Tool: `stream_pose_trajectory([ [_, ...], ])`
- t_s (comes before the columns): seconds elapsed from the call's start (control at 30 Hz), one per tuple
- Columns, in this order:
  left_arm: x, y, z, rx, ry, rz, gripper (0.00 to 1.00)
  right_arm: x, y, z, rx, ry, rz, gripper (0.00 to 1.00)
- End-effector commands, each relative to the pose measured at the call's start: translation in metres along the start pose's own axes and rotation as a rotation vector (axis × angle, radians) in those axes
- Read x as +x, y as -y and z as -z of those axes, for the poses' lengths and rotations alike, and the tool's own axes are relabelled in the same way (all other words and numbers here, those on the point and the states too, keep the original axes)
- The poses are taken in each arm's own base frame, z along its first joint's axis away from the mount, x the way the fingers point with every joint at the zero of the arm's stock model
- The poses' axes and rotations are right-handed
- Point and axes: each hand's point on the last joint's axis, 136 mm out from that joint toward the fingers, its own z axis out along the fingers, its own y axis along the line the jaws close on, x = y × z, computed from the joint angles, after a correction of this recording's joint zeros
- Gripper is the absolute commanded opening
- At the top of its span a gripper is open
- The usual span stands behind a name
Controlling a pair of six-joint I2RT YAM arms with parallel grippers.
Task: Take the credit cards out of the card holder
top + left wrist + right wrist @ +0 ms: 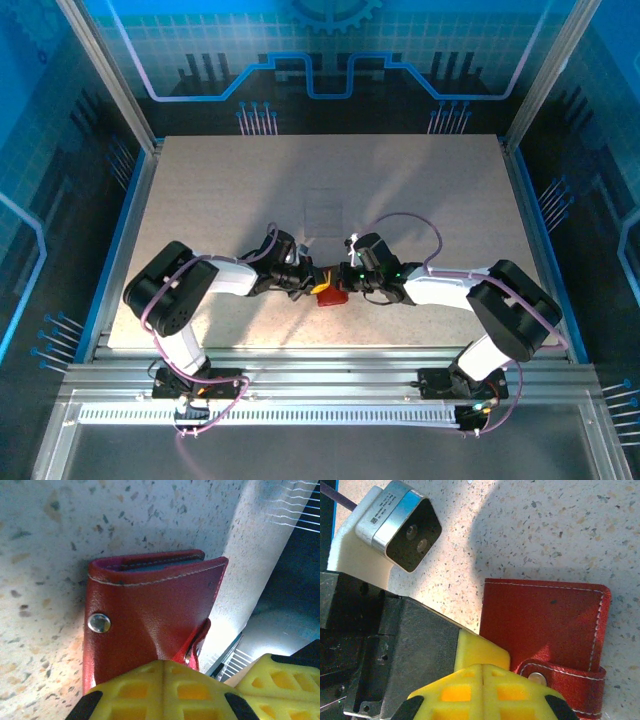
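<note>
The small dark red leather card holder (540, 615) lies folded on the speckled bench (555, 525), just ahead of both jaws. The left gripper (162, 666) and right gripper (482, 669), each pressed together, flank it equally near.

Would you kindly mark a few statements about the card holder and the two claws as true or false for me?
1. The card holder lies folded shut on the table. True.
2. Both claws stand wide open. False: the left claw and the right claw are both shut.
3. The card holder sits at the table's far edge. False: it is close to the near edge, between the two claws.
4. A metal snap stud shows on its red outer leaf. True.
</note>
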Motion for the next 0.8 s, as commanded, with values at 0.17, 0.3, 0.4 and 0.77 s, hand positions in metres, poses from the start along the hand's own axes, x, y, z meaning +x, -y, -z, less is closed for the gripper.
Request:
stream_pose_trajectory([
  [0.17,0.006,-0.04,-0.005,-0.091,-0.003,0.089,0.02,-0.001,0.016,0.013,0.163,-0.049,0.054,0.05],
  [0.3,0.004,-0.028,-0.003,-0.06,0.005,0.077,0.02,0.001,0.024,0.015,0.229,-0.094,0.102,0.16],
  [0.4,0.001,-0.02,-0.001,-0.05,0.013,0.065,0.02,0.001,0.027,0.015,0.268,-0.128,0.149,0.21],
  [0.77,-0.008,-0.006,0.01,-0.059,0.03,0.026,0.03,-0.003,0.007,0.022,0.23,-0.274,0.53,0.33],
])
